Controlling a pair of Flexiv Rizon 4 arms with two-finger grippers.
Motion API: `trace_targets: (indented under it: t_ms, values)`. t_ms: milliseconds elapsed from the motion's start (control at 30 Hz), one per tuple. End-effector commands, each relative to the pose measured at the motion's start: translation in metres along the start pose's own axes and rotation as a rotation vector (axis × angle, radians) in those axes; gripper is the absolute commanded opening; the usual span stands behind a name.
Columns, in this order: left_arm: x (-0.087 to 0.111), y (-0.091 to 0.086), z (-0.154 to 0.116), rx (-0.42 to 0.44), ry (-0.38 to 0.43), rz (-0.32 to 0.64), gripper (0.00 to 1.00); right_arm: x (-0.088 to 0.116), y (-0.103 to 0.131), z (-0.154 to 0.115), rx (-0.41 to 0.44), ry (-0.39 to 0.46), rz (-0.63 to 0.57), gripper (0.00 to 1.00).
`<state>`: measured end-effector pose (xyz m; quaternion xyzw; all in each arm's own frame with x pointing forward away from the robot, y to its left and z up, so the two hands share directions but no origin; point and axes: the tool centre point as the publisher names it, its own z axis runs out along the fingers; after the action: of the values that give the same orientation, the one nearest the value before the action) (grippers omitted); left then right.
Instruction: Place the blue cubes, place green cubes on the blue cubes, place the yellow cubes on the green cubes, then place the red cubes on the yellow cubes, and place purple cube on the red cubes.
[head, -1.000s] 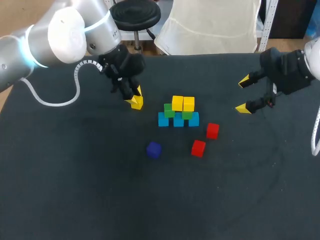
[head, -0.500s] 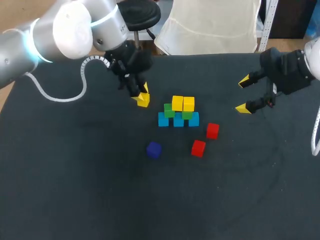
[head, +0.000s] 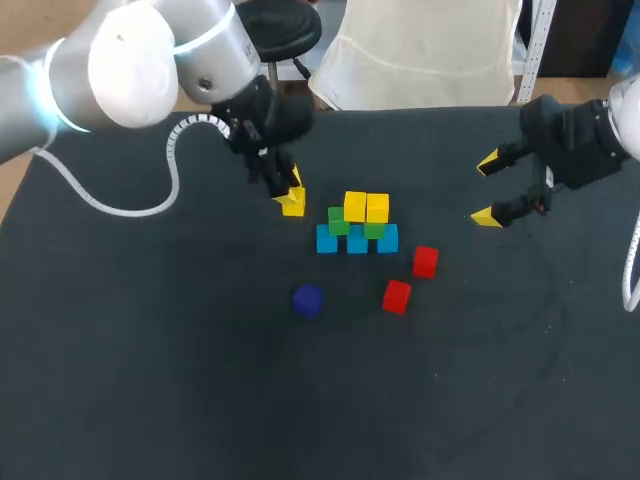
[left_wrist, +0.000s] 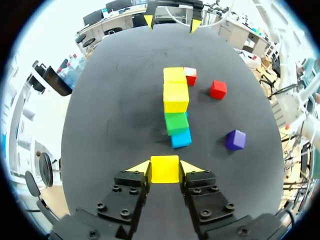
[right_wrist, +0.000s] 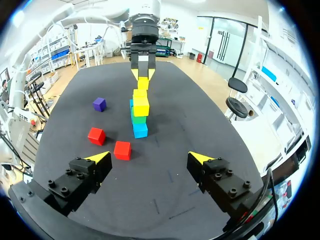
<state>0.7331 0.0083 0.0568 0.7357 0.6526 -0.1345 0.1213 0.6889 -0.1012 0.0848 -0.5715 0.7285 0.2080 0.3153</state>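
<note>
Now the left end effector (head: 290, 198) sits at upper centre of the head frame, just left of the stack, pinching a yellow cube (left_wrist: 164, 170) between both tips. At centre, three blue cubes (head: 357, 241) form a row on the bench (head: 150, 360), with two green cubes (head: 339, 221) on them and two yellow cubes (head: 355, 206) on top. Two red cubes (head: 425, 261) lie loose just lower right of the stack. The purple cube (head: 308, 300) lies lower left of it. The right end effector (head: 488, 189) hangs at upper right, spread and empty.
</note>
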Motion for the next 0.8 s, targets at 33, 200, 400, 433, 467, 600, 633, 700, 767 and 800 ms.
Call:
trace_targets:
  t_ms: [33,200,400,433,467,600,633,700,767,800]
  values:
    - [-0.008,-0.012,-0.005,-0.082,0.007,-0.016,0.00,0.000,-0.001,0.001,-0.002,-0.003,-0.001,1.00]
    - [-0.018,-0.015,-0.011,-0.117,0.001,-0.025,0.00,0.000,-0.001,0.001,-0.002,-0.003,-0.001,1.00]
    - [-0.025,-0.016,-0.011,-0.135,-0.029,-0.028,0.00,0.000,-0.001,0.001,-0.002,-0.003,-0.001,1.00]
    - [-0.026,-0.016,-0.010,-0.136,-0.034,-0.029,0.00,0.000,-0.001,0.001,-0.002,-0.003,-0.001,1.00]
    - [-0.028,-0.017,-0.010,-0.136,-0.034,-0.029,0.00,0.000,-0.001,0.001,-0.002,-0.003,-0.001,1.00]
    - [-0.032,-0.018,-0.010,-0.136,-0.035,-0.025,0.00,0.000,-0.001,0.001,-0.002,-0.003,-0.001,1.00]
    - [-0.033,-0.018,-0.010,-0.136,-0.040,-0.023,0.00,0.000,-0.001,0.001,-0.002,-0.003,-0.001,1.00]
    - [-0.035,-0.018,-0.010,-0.134,-0.049,-0.017,0.00,0.000,-0.001,0.001,-0.002,-0.003,-0.001,1.00]
    - [-0.036,-0.017,-0.009,-0.134,-0.047,-0.014,0.00,0.000,-0.001,0.001,-0.002,-0.003,-0.001,1.00]
    - [-0.037,-0.017,-0.008,-0.133,-0.050,-0.013,0.00,0.000,-0.001,0.001,-0.002,-0.003,-0.001,1.00]
